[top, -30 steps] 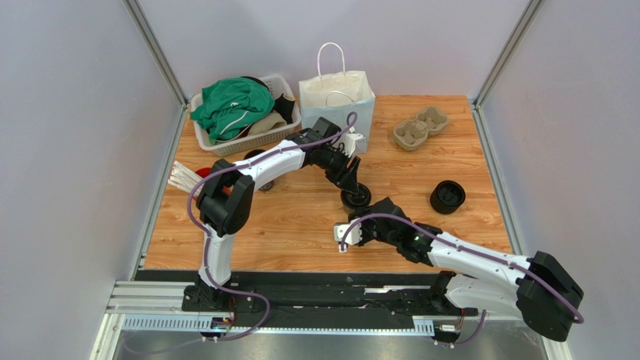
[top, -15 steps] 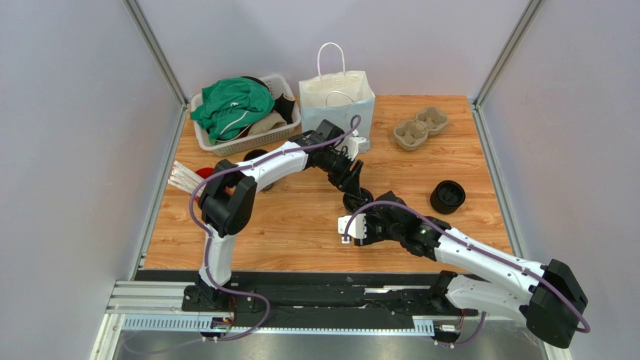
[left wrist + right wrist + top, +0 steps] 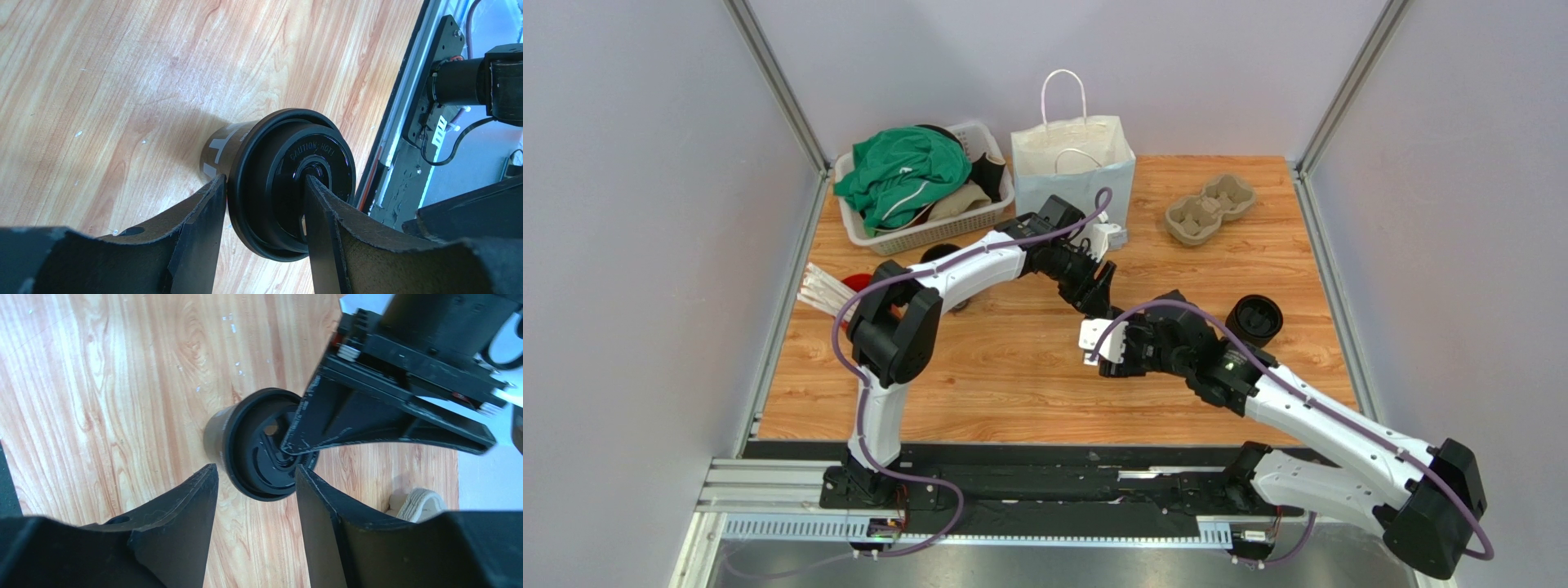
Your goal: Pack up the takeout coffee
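The takeout coffee is a black paper cup with a black lid, standing on the wood table; it also shows in the right wrist view. My left gripper is shut on its lid, one finger outside the rim and the other across the lid's middle. In the top view my right gripper hides most of the cup. My right gripper is open and empty, just short of the cup, its fingers either side of the near rim without touching. It sits mid-table in the top view.
A white paper bag stands open at the back. A cardboard cup carrier lies to its right. A squat black round piece sits right of my right arm. A basket of clothes and the red cup with straws are at the left.
My right arm has risen a little beside the cup, its open fingers now at the lid. The left gripper and cup have barely shifted.
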`<action>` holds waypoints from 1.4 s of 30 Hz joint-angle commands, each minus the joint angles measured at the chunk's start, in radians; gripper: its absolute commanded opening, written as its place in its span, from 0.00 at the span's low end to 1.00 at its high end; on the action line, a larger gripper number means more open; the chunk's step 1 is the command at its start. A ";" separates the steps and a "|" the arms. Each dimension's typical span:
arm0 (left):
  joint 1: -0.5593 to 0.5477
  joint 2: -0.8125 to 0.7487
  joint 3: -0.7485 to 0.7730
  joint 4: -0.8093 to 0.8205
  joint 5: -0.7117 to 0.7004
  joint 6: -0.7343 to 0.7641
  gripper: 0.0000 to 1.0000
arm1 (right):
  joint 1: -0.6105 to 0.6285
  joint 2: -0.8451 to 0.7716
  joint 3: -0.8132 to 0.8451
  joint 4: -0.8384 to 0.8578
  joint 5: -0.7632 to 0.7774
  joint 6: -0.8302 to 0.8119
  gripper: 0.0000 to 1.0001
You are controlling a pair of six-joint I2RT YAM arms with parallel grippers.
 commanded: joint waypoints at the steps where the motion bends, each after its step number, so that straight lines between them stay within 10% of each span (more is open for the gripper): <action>1: 0.007 0.072 -0.025 -0.076 -0.175 0.073 0.56 | -0.036 -0.008 0.053 0.048 0.020 0.066 0.56; 42: 0.031 -0.054 0.029 -0.044 -0.039 0.062 0.79 | -0.309 0.273 0.223 -0.009 -0.184 0.376 0.61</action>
